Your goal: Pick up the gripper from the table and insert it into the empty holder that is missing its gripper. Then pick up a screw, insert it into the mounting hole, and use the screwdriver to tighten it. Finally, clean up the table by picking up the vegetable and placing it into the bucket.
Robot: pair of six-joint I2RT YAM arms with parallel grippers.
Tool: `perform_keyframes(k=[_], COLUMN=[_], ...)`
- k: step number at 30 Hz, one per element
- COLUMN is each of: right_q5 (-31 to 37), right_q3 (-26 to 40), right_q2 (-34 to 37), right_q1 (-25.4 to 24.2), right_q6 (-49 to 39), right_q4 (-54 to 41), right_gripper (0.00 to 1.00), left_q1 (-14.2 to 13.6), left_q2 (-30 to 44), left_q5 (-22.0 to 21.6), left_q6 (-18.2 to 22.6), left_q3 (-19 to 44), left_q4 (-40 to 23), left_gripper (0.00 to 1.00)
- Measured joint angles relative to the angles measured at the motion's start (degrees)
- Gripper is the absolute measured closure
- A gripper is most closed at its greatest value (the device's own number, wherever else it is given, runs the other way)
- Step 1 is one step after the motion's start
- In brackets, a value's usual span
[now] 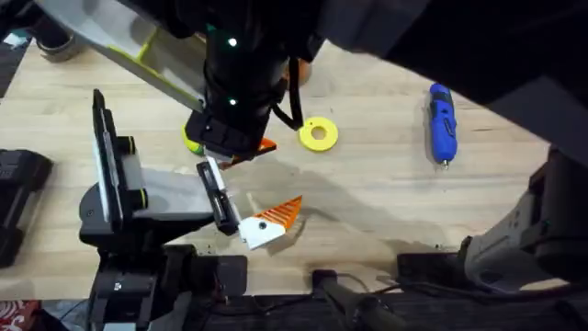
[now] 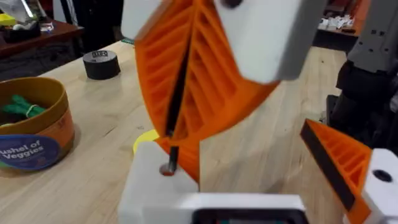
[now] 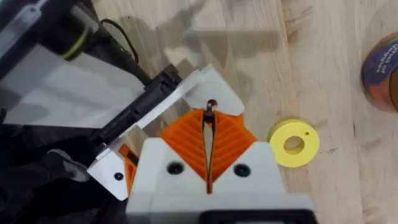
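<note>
Pinching a thin dark screw [image 3: 210, 107] between the closed pads of the right gripper [image 3: 208, 124], with the screw tip just at the white holder [image 3: 217, 87] of the black claw [image 3: 134, 112]. Holding the left gripper [image 2: 245, 146] with jaws wide apart beside the right one, gripping nothing. Lying well apart on the table [image 1: 386, 202], the blue screwdriver [image 1: 442, 119]. Standing near the yellow disc [image 3: 293, 143], the bucket [image 2: 31, 124].

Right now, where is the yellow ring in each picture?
Overhead: the yellow ring sits upper middle, left of the screwdriver.
Left wrist: just a yellow edge, left of centre.
Right wrist: right of centre.
Shared landmark: the bucket, in both wrist views.
</note>
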Motion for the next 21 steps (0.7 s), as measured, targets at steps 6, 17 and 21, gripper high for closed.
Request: perform_keyframes(k=[6,17,21], right_q5=[0.0,0.0,0.0], right_q3=[0.0,-0.02,-0.02], right_q2=[0.0,0.66,1.25], right_q1=[0.0,0.0,-0.02], right_q6=[-0.01,-0.01,-0.01], right_q4=[0.01,0.1,0.13], right_gripper=[0.996,0.996,0.996], left_q1=[0.0,0.0,0.0], left_q2=[-0.01,0.01,-0.01], left_q5=[-0.01,-0.01,-0.01], left_q6=[0.0,0.0,0.0], left_q3=[0.0,0.0,0.0], left_q4=[0.0,0.0,0.0], left_gripper=[0.015,0.015,0.015])
